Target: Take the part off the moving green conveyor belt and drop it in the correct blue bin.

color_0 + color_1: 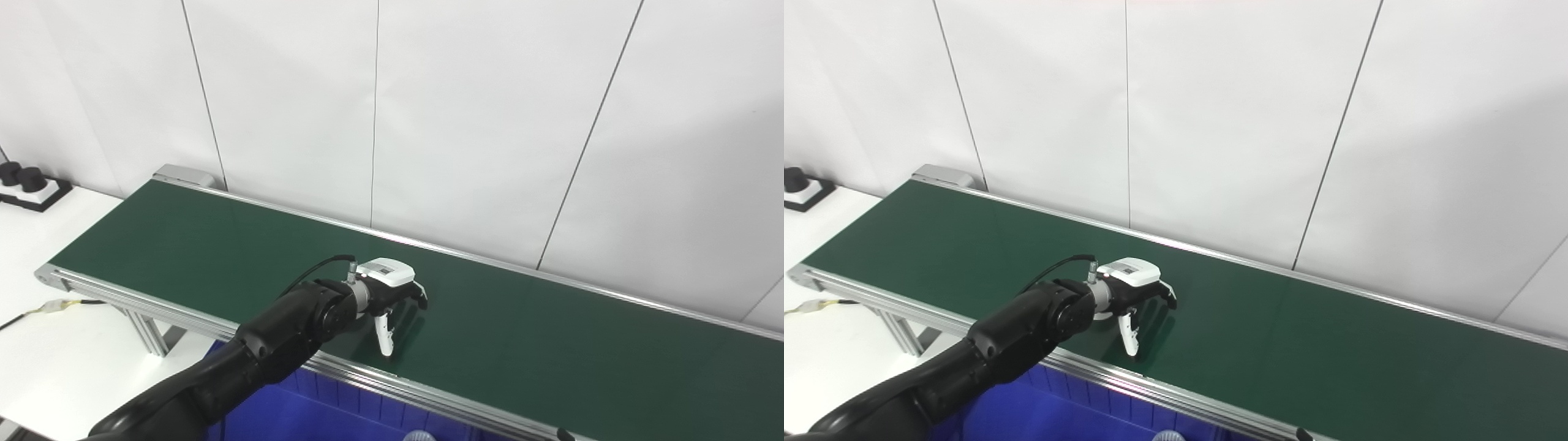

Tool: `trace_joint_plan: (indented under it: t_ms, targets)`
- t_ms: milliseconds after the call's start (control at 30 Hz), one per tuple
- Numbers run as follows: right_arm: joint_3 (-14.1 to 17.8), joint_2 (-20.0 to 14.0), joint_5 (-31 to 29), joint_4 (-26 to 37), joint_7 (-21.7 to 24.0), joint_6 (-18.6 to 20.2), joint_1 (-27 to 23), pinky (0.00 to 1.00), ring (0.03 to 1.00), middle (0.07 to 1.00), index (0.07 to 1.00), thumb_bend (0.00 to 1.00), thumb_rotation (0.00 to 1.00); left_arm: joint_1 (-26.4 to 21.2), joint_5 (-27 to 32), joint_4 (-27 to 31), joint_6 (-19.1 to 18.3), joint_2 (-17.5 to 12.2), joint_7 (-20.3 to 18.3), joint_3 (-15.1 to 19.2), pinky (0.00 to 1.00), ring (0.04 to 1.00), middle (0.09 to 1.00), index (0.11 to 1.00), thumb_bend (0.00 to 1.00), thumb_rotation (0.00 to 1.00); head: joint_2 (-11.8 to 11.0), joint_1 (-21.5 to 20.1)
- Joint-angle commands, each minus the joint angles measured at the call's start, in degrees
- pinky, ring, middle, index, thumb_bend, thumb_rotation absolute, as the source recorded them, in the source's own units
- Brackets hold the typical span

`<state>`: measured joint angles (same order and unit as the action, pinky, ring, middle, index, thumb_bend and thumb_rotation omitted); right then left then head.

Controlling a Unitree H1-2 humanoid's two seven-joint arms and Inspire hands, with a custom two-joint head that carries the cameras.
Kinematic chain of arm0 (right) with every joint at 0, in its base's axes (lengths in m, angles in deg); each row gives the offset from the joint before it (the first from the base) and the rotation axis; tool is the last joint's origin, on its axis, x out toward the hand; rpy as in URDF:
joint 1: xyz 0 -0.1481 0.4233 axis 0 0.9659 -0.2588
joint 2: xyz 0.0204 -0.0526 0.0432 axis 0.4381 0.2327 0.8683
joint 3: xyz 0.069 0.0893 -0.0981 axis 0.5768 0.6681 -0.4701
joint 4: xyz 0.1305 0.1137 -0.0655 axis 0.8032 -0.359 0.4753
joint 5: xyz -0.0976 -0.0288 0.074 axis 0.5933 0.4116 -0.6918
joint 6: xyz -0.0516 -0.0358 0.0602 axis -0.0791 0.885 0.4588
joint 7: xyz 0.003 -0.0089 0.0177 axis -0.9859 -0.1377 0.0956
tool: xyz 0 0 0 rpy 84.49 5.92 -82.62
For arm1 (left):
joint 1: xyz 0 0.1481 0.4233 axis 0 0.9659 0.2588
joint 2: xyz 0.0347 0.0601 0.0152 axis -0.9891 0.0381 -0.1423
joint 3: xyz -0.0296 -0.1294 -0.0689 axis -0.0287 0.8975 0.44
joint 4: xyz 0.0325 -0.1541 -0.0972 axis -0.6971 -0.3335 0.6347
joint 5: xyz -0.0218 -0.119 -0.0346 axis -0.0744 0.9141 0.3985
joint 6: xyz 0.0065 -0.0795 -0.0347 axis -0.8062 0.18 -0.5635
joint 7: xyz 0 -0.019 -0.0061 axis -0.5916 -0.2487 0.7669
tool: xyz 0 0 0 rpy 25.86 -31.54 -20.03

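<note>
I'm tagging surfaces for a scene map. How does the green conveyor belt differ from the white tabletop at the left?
The green conveyor belt is dark green, runs long and narrow between silver metal rails, and sits raised on a metal leg; the white tabletop is pale, broad and lower. The left hand hovers over the belt, fingers apart, holding nothing; the tabletop carries a cable and a black-and-white device. Both are flat and smooth.

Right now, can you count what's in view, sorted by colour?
Green: 1, the conveyor belt
Blue: 1, the bin under the belt's near rail
Black and white: 2, the left hand over the belt and the knobbed block on the white table
White: 1, the table
Total: 5
</note>
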<state>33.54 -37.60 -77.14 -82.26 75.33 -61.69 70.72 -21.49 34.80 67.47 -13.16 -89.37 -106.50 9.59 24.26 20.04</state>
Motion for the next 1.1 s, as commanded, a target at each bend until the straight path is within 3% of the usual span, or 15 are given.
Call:
trace_joint_plan:
  t_ms: [0, 733, 1067]
  targets:
    - [0.1, 0.3, -0.4, 1.6, 0.0, -2.8, -0.3, 0.78, 0.836, 0.868, 0.921, 0.28, 0.75, -2.6, -0.4, 1.4, 1.1, -1.7, 1.8, 0.8, 0.85, 0.857, 0.858, 0.786, 0.85, 0.00, 0.0, 0.1]
    - [0.1, 0.4, -0.3, 1.6, -0.2, -3.2, -0.2, 0.77, 0.832, 0.864, 0.918, 0.28, 0.75, -2.2, -1.4, 1.6, 1.0, -2.2, 1.7, 0.3, 0.85, 0.857, 0.851, 0.772, 0.83, 0.00, 0.4, -0.2]
    - [0.1, 0.1, -0.7, 1.5, 0.3, -3.5, -0.2, 0.78, 0.835, 0.868, 0.919, 0.28, 0.74, -1.2, -1.2, 0.8, 1.8, -2.2, 3.6, 0.5, 0.84, 0.832, 0.845, 0.754, 0.82, 0.00, 0.7, -0.3]
